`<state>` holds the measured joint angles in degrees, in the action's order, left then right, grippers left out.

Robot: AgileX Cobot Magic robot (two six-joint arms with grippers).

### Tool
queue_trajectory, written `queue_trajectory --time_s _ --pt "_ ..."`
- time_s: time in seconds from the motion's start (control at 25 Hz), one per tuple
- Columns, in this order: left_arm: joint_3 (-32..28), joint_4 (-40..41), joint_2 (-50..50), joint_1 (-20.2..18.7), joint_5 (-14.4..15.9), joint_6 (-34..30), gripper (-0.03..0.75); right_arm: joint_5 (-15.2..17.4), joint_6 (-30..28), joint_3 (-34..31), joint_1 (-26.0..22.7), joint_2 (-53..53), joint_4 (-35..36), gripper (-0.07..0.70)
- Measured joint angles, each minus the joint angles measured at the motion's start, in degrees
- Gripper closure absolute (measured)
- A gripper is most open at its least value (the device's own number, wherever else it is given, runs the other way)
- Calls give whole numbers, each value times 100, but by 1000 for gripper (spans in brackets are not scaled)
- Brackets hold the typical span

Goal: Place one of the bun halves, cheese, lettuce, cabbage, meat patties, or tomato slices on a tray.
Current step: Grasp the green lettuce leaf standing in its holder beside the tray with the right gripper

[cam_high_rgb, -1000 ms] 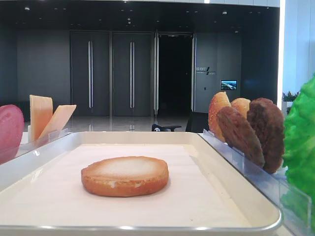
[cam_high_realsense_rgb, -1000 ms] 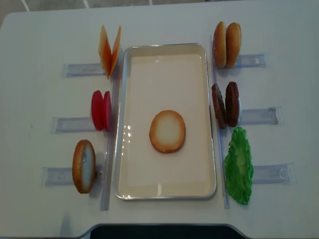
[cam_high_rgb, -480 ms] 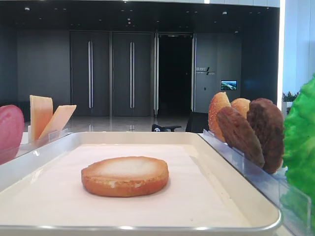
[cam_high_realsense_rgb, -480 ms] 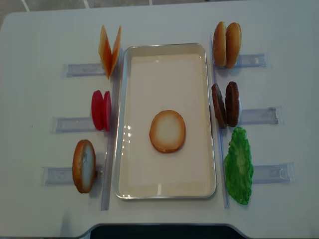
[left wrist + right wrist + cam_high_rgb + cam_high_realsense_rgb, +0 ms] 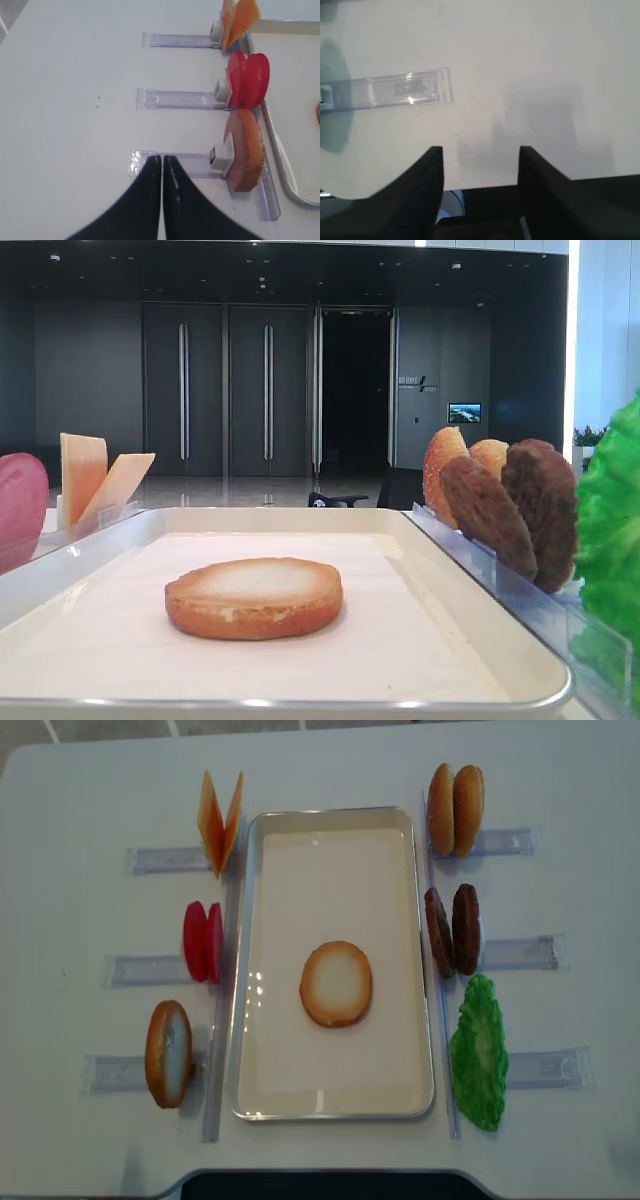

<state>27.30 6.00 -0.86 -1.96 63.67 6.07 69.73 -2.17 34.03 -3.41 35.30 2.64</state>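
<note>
One bun half [image 5: 336, 984] lies on the tray [image 5: 410, 830]. Right tool [image 5: 480, 165] gapes empty, left tool [image 5: 162, 165] pinched empty; reaching could topple the racked lettuce [image 5: 478, 1052].

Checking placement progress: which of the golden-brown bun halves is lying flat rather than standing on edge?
The round golden-brown bun half in the middle of the off-white tray, pale toasted face up. The others, one at left and two at back right, stand on edge in clear racks.

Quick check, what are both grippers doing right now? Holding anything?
Left gripper: closed, fingers together, holding nothing, above the table by the clear rack.
Right gripper: open, nothing between its fingers, over bare table.
</note>
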Motion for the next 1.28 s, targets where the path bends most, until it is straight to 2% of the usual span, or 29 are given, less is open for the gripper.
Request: queue_trajectory --time_s 0.28,0.48,0.6,0.84,1.08,1.16,1.28 --pt "0 0 0 0 0 0 715 16 0 1015 0 1748 477 273" --pt "0 0 0 0 0 0 715 12 144 1329 14 2106 953 273" --pt "0 0 0 0 0 0 715 27 451 1354 288 2106 1236 273" --pt "0 0 0 0 0 0 715 -20 1540 1400 1773 2149 1325 273" --pt "0 0 0 0 0 0 715 -508 2630 1407 3296 2581 1028 273" --pt "0 0 0 0 0 0 715 -663 2873 1450 3650 2763 894 273" --pt "0 0 0 0 0 0 715 -875 3046 1474 3845 2989 739 273"
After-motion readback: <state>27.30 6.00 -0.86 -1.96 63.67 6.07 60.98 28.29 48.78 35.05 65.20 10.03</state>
